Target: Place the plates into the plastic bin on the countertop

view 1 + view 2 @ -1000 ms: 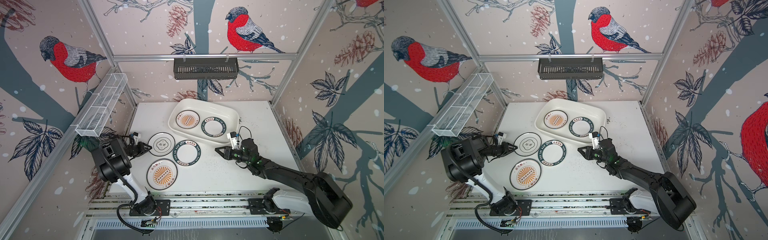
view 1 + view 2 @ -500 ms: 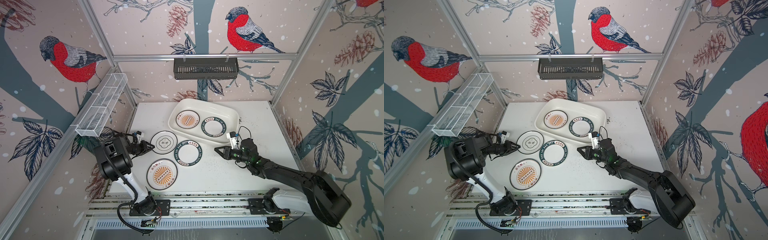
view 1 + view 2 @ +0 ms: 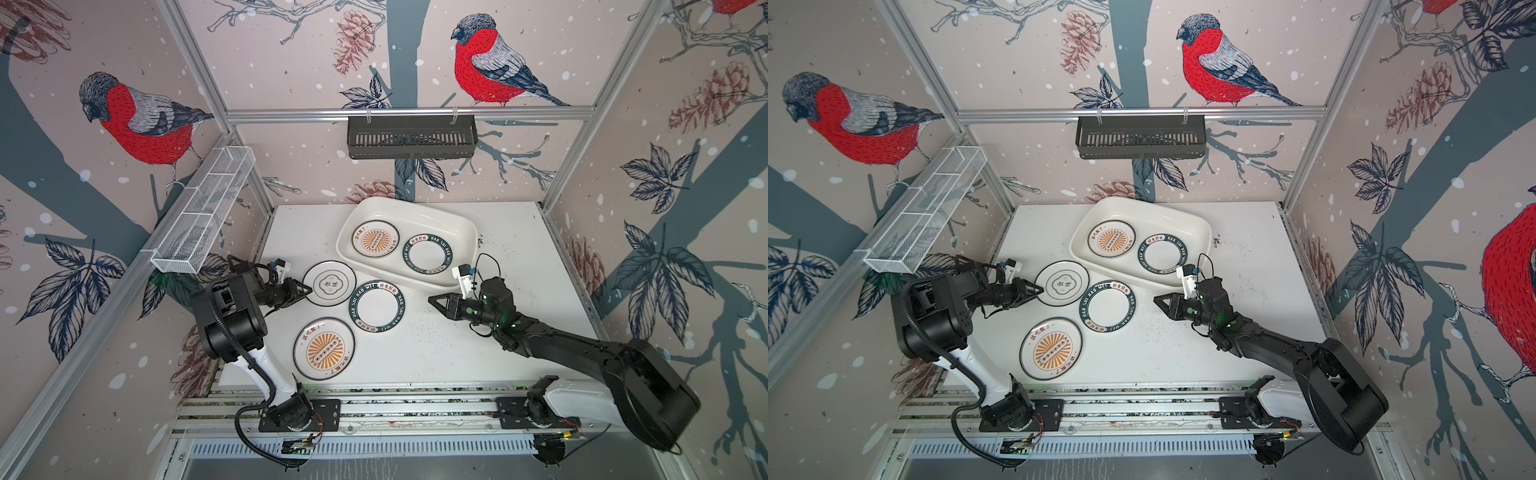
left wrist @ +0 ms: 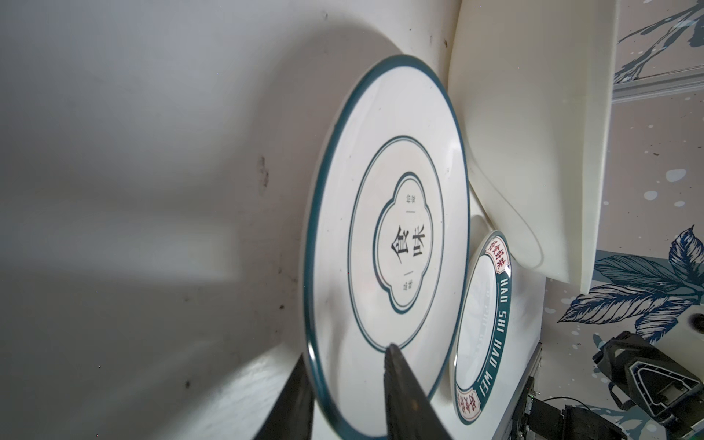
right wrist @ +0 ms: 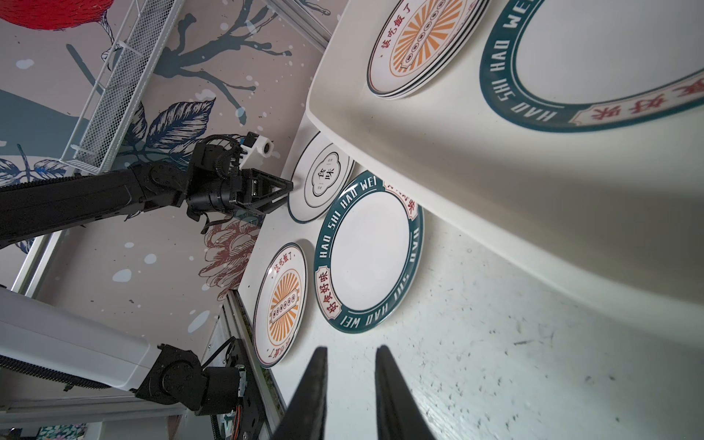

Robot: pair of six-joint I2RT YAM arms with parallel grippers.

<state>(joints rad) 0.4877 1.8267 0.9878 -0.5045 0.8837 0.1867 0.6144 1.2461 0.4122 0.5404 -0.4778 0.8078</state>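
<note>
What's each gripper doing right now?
Left gripper: jaws straddle the quatrefoil plate rim; grip cannot be told.
Right gripper: slightly open, empty.

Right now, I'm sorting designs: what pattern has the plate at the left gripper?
Plate: thin teal rim, quatrefoil emblem with black characters; left wrist view shows best.

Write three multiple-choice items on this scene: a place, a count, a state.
1. Plates lying on the countertop, outside the plastic bin: A one; B five; C three.
2. The quatrefoil plate lies: A in the bin; B at the left gripper's tips; C at the countertop's front edge.
3. The right gripper: A holds nothing; B grips a plate; C is in the bin.
C: the quatrefoil plate, a green-rimmed plate and a sunburst plate lie there. B: its rim sits between the fingers. A: its fingers hover empty over bare countertop.
</note>
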